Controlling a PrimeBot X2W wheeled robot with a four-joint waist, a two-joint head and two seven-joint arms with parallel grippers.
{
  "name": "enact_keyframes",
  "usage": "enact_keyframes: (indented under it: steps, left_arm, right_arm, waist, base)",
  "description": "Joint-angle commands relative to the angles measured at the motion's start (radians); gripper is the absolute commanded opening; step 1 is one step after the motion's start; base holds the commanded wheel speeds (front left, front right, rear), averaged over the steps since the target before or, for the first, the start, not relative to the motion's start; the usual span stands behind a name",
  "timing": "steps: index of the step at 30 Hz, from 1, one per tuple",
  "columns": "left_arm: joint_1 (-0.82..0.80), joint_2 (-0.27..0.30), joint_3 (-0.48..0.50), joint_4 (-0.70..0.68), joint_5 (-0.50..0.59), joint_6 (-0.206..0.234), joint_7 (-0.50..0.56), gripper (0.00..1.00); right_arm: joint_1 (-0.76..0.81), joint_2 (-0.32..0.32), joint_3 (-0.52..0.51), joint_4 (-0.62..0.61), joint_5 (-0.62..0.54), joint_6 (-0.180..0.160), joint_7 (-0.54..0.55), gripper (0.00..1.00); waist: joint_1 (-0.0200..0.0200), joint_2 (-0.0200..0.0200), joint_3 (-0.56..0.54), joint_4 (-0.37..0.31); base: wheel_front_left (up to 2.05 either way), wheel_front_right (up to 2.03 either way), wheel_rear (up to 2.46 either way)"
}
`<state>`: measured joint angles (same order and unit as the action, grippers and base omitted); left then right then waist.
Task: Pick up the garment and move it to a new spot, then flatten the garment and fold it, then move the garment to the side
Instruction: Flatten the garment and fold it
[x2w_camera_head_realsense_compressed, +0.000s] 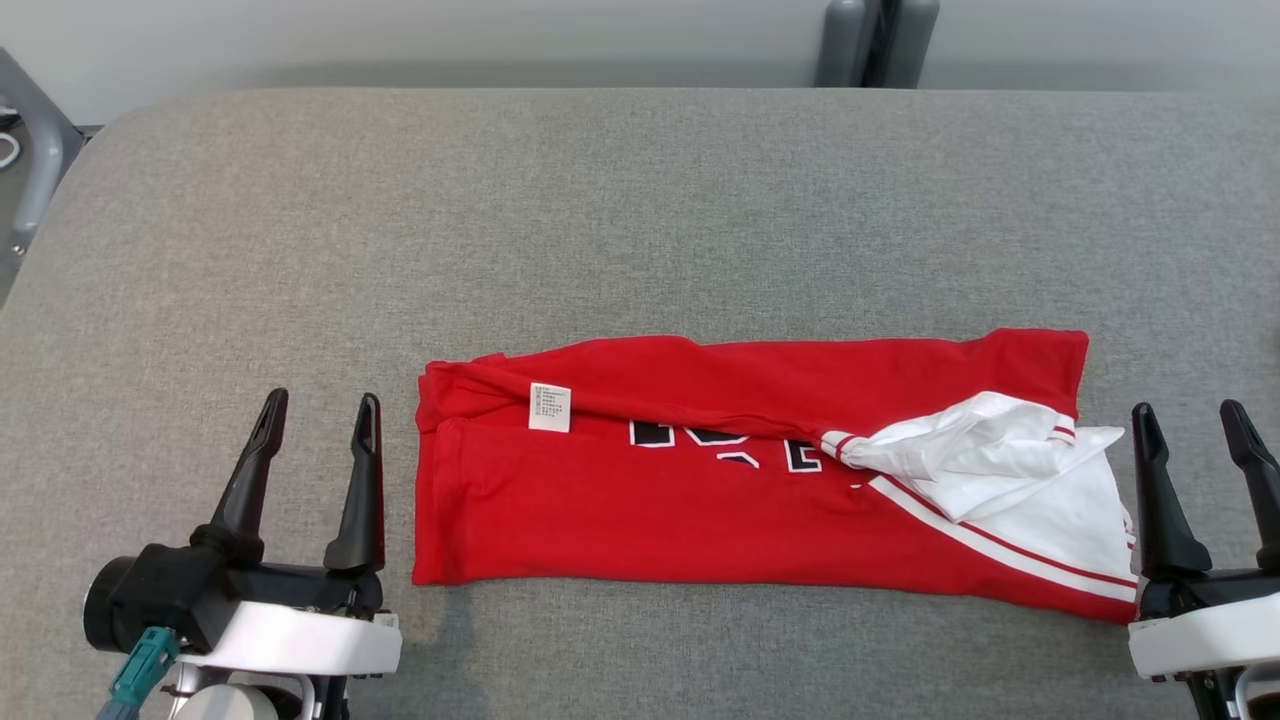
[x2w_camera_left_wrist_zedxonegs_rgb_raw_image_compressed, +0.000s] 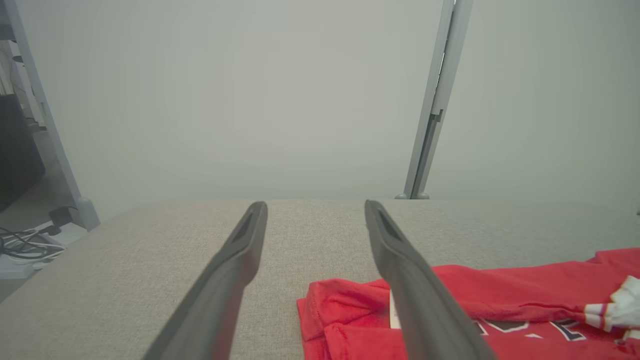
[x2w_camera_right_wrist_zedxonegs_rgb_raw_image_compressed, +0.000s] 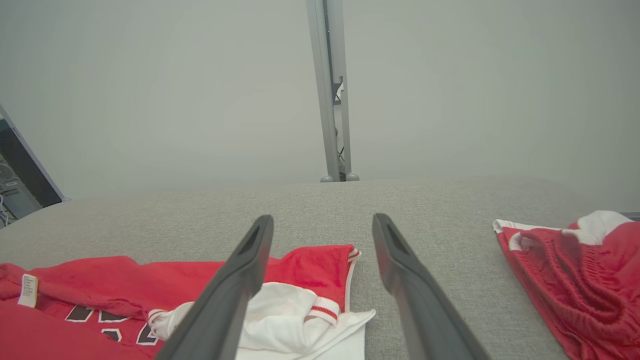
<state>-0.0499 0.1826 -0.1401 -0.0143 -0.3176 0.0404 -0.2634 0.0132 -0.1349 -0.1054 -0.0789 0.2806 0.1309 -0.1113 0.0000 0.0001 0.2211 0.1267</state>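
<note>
A red garment (x2w_camera_head_realsense_compressed: 700, 500) lies folded into a long band on the grey table (x2w_camera_head_realsense_compressed: 600, 200), between the two arms. A white sleeve (x2w_camera_head_realsense_compressed: 990, 450) with red stripes is turned over its right end, and a white label (x2w_camera_head_realsense_compressed: 549, 407) shows near its left end. The left pincer (x2w_camera_head_realsense_compressed: 322, 400) sits just beside the garment's left end, jaws spread wide and empty. The right pincer (x2w_camera_head_realsense_compressed: 1187, 408) stands just beside the right end, likewise open and holding nothing. In the right wrist view another red cloth (x2w_camera_right_wrist_zedxonegs_rgb_raw_image_compressed: 575, 280) lies apart, farther right.
</note>
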Motion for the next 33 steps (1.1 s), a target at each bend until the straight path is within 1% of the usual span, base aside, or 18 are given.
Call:
enact_keyframes:
  steps: [1, 4, 7, 12, 16, 17, 19, 26, 27, 28, 29, 33]
  left_arm:
    - [-0.013, 0.000, 0.007, 0.005, 0.007, -0.007, -0.001, 1.00]
    - [-0.021, -0.009, 0.009, 0.010, 0.016, -0.014, -0.002, 1.00]
    - [-0.030, -0.017, 0.012, 0.008, 0.023, -0.020, -0.002, 1.00]
    - [-0.055, -0.027, 0.002, 0.017, 0.030, -0.033, -0.002, 1.00]
    - [-0.070, -0.038, -0.003, 0.025, 0.038, -0.044, -0.002, 1.00]
    - [-0.079, -0.046, -0.004, 0.027, 0.041, -0.047, -0.002, 1.00]
    - [-0.085, -0.052, -0.004, 0.029, 0.045, -0.049, -0.002, 1.00]
    - [-0.098, -0.065, 0.007, 0.037, 0.055, -0.066, -0.002, 1.00]
    - [-0.100, -0.066, 0.010, 0.039, 0.056, -0.067, -0.002, 1.00]
    - [-0.102, -0.068, 0.013, 0.039, 0.058, -0.068, -0.002, 1.00]
    - [-0.103, -0.069, 0.015, 0.041, 0.059, -0.068, -0.002, 1.00]
    - [-0.108, -0.073, 0.025, 0.046, 0.064, -0.075, -0.002, 1.00]
  right_arm:
    - [0.005, -0.007, -0.004, 0.004, 0.003, 0.000, 0.004, 1.00]
    - [-0.009, -0.013, -0.009, 0.010, 0.012, 0.000, 0.012, 1.00]
    - [-0.039, -0.027, -0.040, 0.043, 0.026, -0.001, 0.025, 1.00]
    - [-0.094, -0.066, -0.058, 0.173, 0.056, 0.000, 0.037, 1.00]
    - [-0.133, -0.075, -0.016, 0.290, 0.080, 0.000, 0.035, 1.00]
    - [-0.150, -0.072, 0.014, 0.345, 0.091, 0.000, 0.032, 1.00]
    - [-0.164, -0.067, 0.046, 0.396, 0.105, 0.000, 0.032, 1.00]
    - [-0.195, -0.063, 0.162, 0.532, 0.167, 0.000, 0.027, 1.00]
    - [-0.196, -0.063, 0.175, 0.546, 0.177, 0.000, 0.028, 0.48]
    - [-0.201, -0.065, 0.186, 0.558, 0.183, 0.000, 0.023, 0.13]
    - [-0.205, -0.065, 0.194, 0.565, 0.193, 0.000, 0.015, 0.00]
    - [-0.216, -0.082, 0.214, 0.582, 0.221, -0.001, -0.027, 0.00]
  waist:
    - [0.0000, -0.0001, 0.003, 0.004]
    - [0.0000, -0.0001, 0.009, 0.009]
    - [0.0000, -0.0001, 0.021, 0.010]
    - [0.0000, -0.0001, 0.047, 0.023]
    - [0.0000, -0.0001, 0.065, 0.041]
    - [0.0000, -0.0001, 0.070, 0.048]
    - [0.0000, -0.0001, 0.076, 0.052]
    - [0.0000, -0.0001, 0.088, 0.062]
    - [0.0000, -0.0001, 0.088, 0.061]
    - [0.0000, -0.0001, 0.089, 0.060]
    - [0.0000, -0.0001, 0.090, 0.058]
    - [0.0000, -0.0001, 0.092, 0.048]
  base:
    - [0.00, 0.00, 0.00]
    - [0.00, 0.00, 0.00]
    - [0.00, 0.00, 0.00]
    - [0.00, 0.00, 0.00]
    - [0.00, 0.00, 0.00]
    - [0.00, 0.00, 0.00]
    - [0.00, 0.00, 0.00]
    - [0.00, 0.00, 0.00]
    - [0.00, 0.00, 0.00]
    - [0.00, 0.00, 0.00]
    - [0.00, 0.00, 0.00]
    - [0.00, 0.00, 0.00]
